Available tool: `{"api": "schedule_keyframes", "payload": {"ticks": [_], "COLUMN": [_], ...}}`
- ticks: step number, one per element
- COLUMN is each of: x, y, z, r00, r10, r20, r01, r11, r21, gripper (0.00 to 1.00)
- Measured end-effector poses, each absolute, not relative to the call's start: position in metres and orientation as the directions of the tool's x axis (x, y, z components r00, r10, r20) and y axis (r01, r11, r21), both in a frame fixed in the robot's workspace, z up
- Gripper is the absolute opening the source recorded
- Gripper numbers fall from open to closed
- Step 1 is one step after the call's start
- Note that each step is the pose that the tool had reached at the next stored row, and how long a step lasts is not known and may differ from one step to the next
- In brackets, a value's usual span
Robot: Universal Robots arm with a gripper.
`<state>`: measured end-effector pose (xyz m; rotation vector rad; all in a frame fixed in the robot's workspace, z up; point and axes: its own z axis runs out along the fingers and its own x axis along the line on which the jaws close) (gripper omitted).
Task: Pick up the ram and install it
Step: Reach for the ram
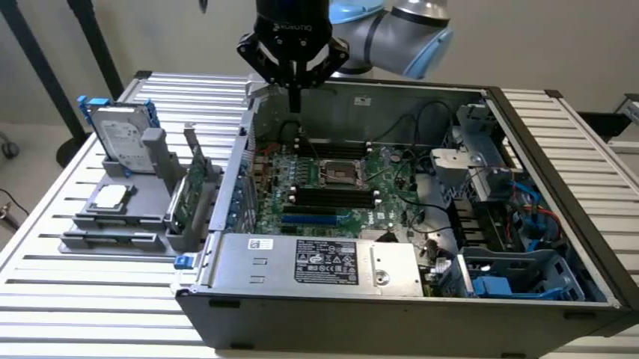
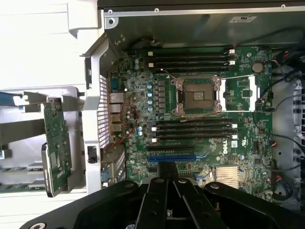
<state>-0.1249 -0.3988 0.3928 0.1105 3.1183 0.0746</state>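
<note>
An open computer case [image 1: 539, 224] lies on its side on a slatted white surface [image 1: 90, 314], with the green motherboard [image 1: 330, 187] facing up. A grey and blue robot arm [image 1: 399, 30] leans in over the back of the case as the exterior view sees it. Its black jaws are clenched together, grasp nothing and hang above the board without touching it. In the wrist view the jaws point down near the blue expansion slot [image 2: 171, 157].

A silver power supply [image 1: 310, 262] with a black label fills the near end of the case. Cables and blue drive bays crowd the exterior view's right side.

Just beside the case, on the exterior view's left, stands a grey rack [image 1: 150, 224]. A hard drive [image 1: 120, 134] with blue rails stands upright at its back. A green expansion card [image 1: 194, 187] with a metal bracket stands on edge in the rack's right side. A square silver chip [image 1: 110, 196] lies flat in the middle.

The ram [image 1: 115, 238] appears as a thin dark strip in the rack's front groove, well apart from the jaws, though it is hard to make out.

On the board, a metal-framed processor socket [image 2: 198, 95] sits between two banks of black memory slots [image 2: 190, 57]. No slot holds a stick.
</note>
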Motion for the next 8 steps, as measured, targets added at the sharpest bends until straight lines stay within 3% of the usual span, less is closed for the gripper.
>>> {"api": "schedule_keyframes", "payload": {"ticks": [8], "x": [-0.161], "y": [-0.399], "z": [0.392], "r00": [-0.997], "r10": [0.071], "r20": [-0.019], "r01": [0.07], "r11": [0.996], "r21": [0.049], "gripper": [0.11]}}
